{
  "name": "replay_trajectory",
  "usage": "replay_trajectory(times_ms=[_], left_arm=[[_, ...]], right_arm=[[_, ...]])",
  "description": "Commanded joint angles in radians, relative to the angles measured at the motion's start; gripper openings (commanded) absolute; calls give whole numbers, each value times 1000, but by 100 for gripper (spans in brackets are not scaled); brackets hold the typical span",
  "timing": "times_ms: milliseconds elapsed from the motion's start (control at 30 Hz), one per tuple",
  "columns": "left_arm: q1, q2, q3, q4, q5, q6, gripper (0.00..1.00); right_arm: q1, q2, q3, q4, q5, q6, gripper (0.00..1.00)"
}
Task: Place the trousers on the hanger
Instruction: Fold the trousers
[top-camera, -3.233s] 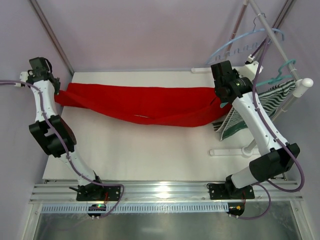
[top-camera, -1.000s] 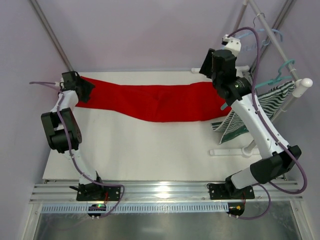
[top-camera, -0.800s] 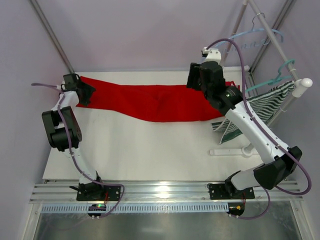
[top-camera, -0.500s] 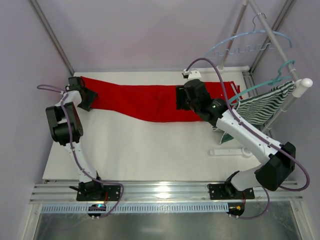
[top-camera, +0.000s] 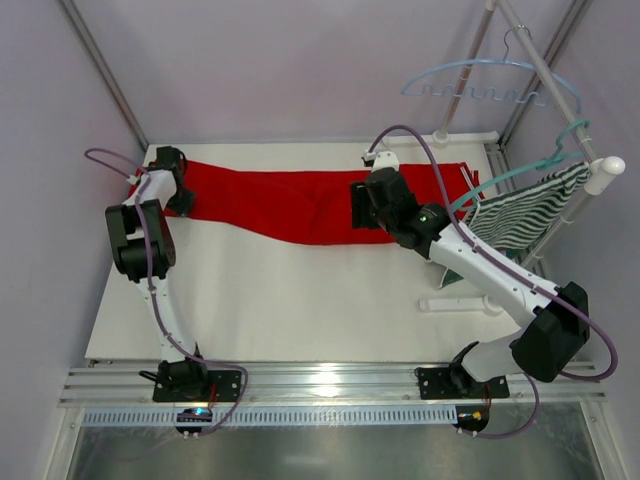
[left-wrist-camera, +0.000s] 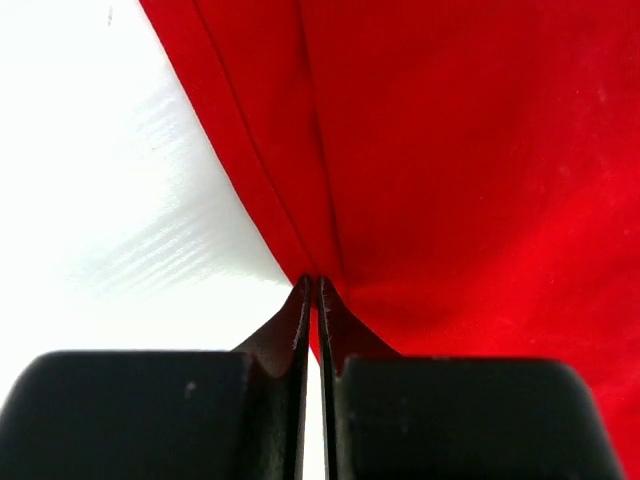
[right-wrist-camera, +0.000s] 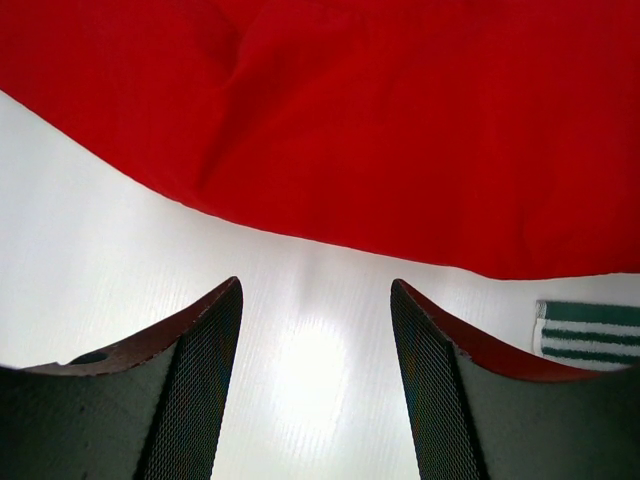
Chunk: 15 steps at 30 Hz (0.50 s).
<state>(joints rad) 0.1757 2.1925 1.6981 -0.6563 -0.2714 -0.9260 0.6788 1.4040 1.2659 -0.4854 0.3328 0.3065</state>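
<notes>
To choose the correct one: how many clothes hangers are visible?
2: the pale blue hanger, bare, high on the right rack; the teal hanger nearer, carrying the striped garment.

- Cannot confirm whether cloth is caught between the closed fingertips (left-wrist-camera: 285, 335) of the left gripper (left-wrist-camera: 310, 285); tips meet right at the hem of the trousers (left-wrist-camera: 480, 150), seam too fine to read.
- Cannot see the trousers' left end from the top camera; covered by that gripper's body.
- Cannot see a stretch toward their right end there either; lost under the right arm (top-camera: 470, 255), along with the right gripper (right-wrist-camera: 315, 285).
- See the trousers only in part from both wrists; cut by the frame edges.
- Cannot resolve the waistband trim (top-camera: 470, 180); too small.
- See only a corner of the striped garment (right-wrist-camera: 588, 330); cut by the right edge.
- Cannot tell how the hanger (top-camera: 470, 64) sits on the rail (top-camera: 545, 70); hook too thin.
</notes>
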Motion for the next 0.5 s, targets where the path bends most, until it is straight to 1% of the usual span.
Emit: replay_trajectory(times_ms=[0, 200, 300, 467], left_arm=[[5, 4, 5, -74, -132, 47, 0], [5, -80, -35, -100, -227, 87, 0], [5, -157, -101, -98, -270, 96, 0], [7, -307, -262, -66, -314, 105, 0]], right_arm=[[2, -56, -14, 31, 11, 5, 64], [4, -97, -46, 33, 2, 22, 64], [2, -112, -60, 34, -3, 29, 64], [4, -94, -53, 5, -1, 46, 64]])
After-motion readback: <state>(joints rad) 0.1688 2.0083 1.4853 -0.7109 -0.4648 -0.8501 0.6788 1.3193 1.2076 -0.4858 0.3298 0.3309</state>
